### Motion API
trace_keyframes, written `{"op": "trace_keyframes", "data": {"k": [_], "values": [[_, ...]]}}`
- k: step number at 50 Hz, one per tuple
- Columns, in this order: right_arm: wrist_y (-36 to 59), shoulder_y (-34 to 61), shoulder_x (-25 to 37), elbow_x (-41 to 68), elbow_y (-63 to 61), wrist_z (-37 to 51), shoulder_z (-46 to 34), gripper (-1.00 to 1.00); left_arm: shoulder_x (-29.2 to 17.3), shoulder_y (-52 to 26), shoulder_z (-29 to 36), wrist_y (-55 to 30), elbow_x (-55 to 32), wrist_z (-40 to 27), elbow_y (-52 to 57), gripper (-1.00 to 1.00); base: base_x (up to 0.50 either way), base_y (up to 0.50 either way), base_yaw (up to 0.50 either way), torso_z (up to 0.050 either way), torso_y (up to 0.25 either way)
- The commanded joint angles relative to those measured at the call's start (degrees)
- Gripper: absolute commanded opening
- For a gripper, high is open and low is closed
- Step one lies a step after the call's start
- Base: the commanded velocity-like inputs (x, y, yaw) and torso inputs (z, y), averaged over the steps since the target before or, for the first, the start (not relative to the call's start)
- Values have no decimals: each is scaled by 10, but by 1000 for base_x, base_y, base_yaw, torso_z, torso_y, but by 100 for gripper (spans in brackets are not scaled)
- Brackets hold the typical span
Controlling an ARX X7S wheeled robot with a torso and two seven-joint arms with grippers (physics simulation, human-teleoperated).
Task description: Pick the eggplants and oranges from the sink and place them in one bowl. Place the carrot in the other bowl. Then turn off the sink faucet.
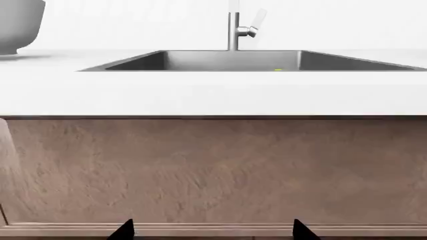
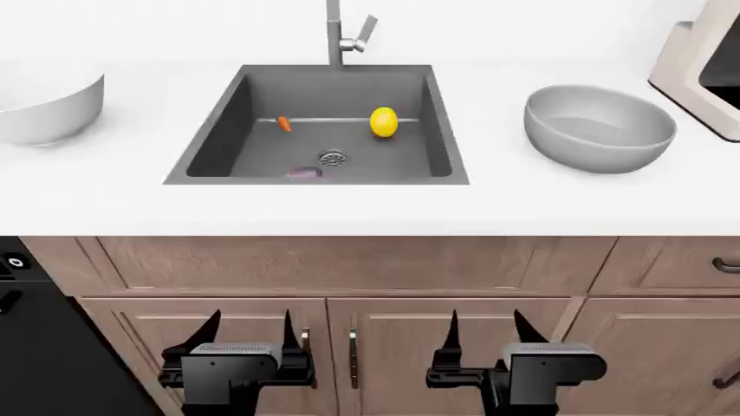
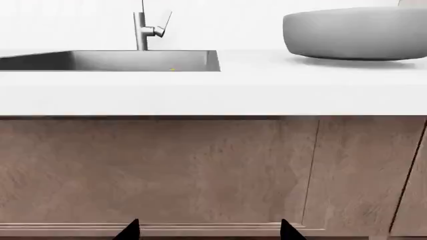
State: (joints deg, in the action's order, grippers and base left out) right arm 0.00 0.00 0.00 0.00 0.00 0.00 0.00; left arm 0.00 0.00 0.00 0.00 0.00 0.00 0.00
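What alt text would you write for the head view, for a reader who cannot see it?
A dark sink holds a yellow fruit, carrot and eggplant. A white bowl sits left, a grey bowl right; both grippers wait below, jaws open.

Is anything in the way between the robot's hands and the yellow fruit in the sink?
Yes. Both the left gripper and the right gripper hang low in front of the cabinet doors, below the white counter. The counter's front edge and the sink wall stand between them and the lemon.
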Motion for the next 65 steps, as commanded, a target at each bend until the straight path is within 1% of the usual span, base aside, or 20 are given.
{"op": "trace_keyframes", "data": {"k": [1,3,16,22,24,30,42,55,59,60,65], "values": [[-3,-2,9,11,-2,8,-13,100,-9,0,9,-1,-10,-10,0,100,0,0,0,0,0],[-2,-1,15,8,-3,15,-22,100,-14,0,12,-2,-21,-14,3,100,0,0,0,0,0],[-1,-1,32,22,-5,34,-42,100,-32,-1,41,0,-15,-44,1,100,0,0,0,0,0],[-15,-6,38,27,-12,41,-45,100,-37,0,47,6,-23,-48,2,100,0,0,0,0,0],[-18,-6,40,32,-11,41,-47,100,-40,1,56,11,-11,-52,1,100,0,0,0,0,0],[-5,-5,46,25,-15,51,-55,100,-42,-2,59,6,-22,-56,-1,100,33,137,0,0,0],[-9,-4,56,27,-12,60,-66,100,-49,-3,66,6,-29,-64,-2,100,218,304,0,0,0],[-11,-3,63,30,-14,75,-74,100,-58,-2,71,7,-44,-72,-1,100,280,98,0,0,0],[-12,-3,64,35,-14,75,-77,100,-60,-2,73,12,-50,-73,0,100,191,52,0,32,0],[-27,-3,68,37,-14,65,-83,100,-59,-4,75,11,-49,-75,0,100,0,0,0,50,0],[-21,-3,66,41,-13,79,-78,100,-63,-3,77,12,-53,-77,-1,100,0,0,0,50,0]]}}
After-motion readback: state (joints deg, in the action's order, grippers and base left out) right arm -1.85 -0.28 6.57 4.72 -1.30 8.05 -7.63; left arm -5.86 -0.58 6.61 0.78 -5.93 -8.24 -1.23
